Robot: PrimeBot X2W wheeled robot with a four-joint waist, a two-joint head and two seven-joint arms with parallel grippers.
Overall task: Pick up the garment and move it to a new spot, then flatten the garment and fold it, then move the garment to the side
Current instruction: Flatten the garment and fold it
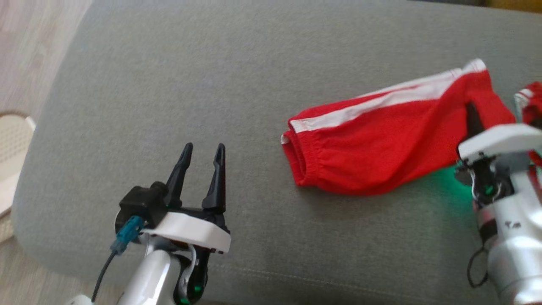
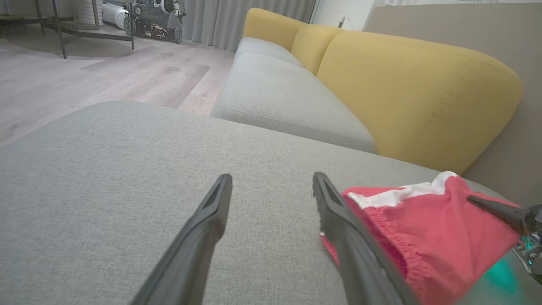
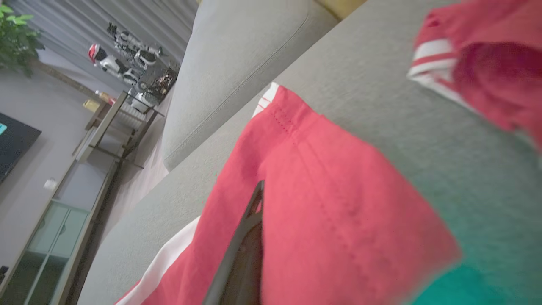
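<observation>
The garment (image 1: 372,144), red shorts with white side stripes, lies on the grey cushion (image 1: 211,63) out toward three o'clock in the head view; its gathered elastic waistband faces nine o'clock and one leg hem points to about one o'clock. We judge it light, limp and unbreakable; it will sag and bunch from any single pinch, and the knit should not slip from closed fingers. The firmest places to take hold look like the waistband and the stitched hems, ideally one in each gripper, so the cloth hangs flat rather than roped.

The right gripper (image 1: 471,111) is closed tight on a fold of red cloth near the leg end; the left gripper (image 1: 203,147) hovers over bare cushion at seven o'clock, jaws spread wide, holding nothing, well apart from the waistband.

We see just one right finger, the other being buried in fabric, so how much cloth is pinched is unclear; a second red piece (image 1: 531,99) at three o'clock is cut off by the frame, and its join to the rest hides behind the right wrist; the pale perforated object (image 1: 12,140) at nine o'clock is too cropped to name.
</observation>
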